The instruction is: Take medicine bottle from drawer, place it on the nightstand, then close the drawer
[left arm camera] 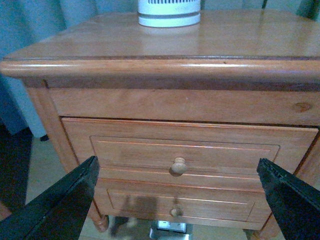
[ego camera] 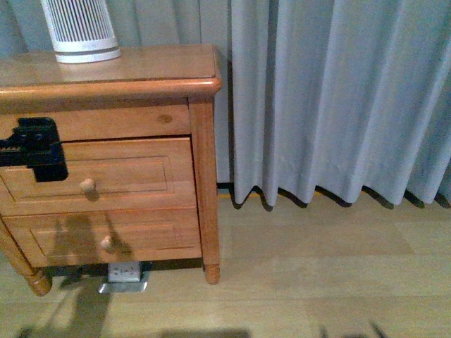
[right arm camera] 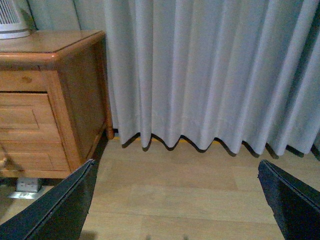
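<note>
From the front, the nightstand [ego camera: 141, 84] stands at the left against a grey curtain [ego camera: 331, 98], its left side cut off by the frame. The drawer [ego camera: 127, 176] is pushed shut, so its inside is hidden and the medicine bottle shows nowhere. The left fingers [ego camera: 39, 151] are a black block over the drawer's left end, half out of frame. I cannot tell their spread from here. On the counter top stands a white ribbed cylinder [ego camera: 81, 32], cropped at the top. A pale box [ego camera: 125, 273] on the floor [ego camera: 317, 267] under the cabinet is a power outlet.

In the left wrist view, the left fingers [left arm camera: 67, 202] are spread wide with nothing between them, short of the drawer front. The drawer's knob [left arm camera: 178, 166] shows in the gap, and the lower drawer [left arm camera: 200, 207] shows below it.

In the right wrist view, the right fingers [right arm camera: 57, 210] are wide apart over bare floor, holding nothing. Only the nightstand's right side shows.
</note>
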Robot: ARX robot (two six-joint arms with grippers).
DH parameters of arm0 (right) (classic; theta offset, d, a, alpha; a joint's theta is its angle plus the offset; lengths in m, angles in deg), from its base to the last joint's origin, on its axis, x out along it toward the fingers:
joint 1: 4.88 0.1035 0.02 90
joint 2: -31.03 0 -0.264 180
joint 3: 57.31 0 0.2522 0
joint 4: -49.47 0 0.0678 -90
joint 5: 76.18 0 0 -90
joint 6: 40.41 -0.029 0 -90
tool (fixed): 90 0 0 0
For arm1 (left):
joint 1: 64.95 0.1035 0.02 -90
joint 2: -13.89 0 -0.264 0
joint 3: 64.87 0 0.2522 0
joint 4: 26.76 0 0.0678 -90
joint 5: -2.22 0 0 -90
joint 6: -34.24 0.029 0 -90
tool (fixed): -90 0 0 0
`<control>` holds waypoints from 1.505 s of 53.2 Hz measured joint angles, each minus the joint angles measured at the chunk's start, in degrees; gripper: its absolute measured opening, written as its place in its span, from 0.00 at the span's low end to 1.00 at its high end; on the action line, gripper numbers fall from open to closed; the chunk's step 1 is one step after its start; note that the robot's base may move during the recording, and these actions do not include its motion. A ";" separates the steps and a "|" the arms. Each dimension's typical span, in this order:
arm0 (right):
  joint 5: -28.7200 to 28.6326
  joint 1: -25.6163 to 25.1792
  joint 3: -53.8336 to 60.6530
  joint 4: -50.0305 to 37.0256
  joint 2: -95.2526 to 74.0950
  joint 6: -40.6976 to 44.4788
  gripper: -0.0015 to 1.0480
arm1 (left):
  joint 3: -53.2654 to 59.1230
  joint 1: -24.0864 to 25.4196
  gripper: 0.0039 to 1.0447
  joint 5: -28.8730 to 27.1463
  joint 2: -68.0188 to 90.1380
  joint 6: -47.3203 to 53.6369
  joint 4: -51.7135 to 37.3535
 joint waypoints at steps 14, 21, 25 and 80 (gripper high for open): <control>0.00 0.00 0.00 0.00 0.00 0.00 0.93 | -11.17 -0.15 0.94 1.25 18.60 0.35 -6.16; 0.00 0.00 0.00 0.00 0.00 0.00 0.93 | -15.96 -0.26 0.94 1.49 25.70 0.17 -7.98; 0.00 0.00 0.00 0.00 0.00 0.00 0.93 | -18.47 -0.35 0.94 1.66 28.87 0.11 -8.66; 0.00 0.00 0.00 0.00 0.00 0.00 0.93 | -36.85 2.84 0.94 3.78 44.72 4.48 -5.09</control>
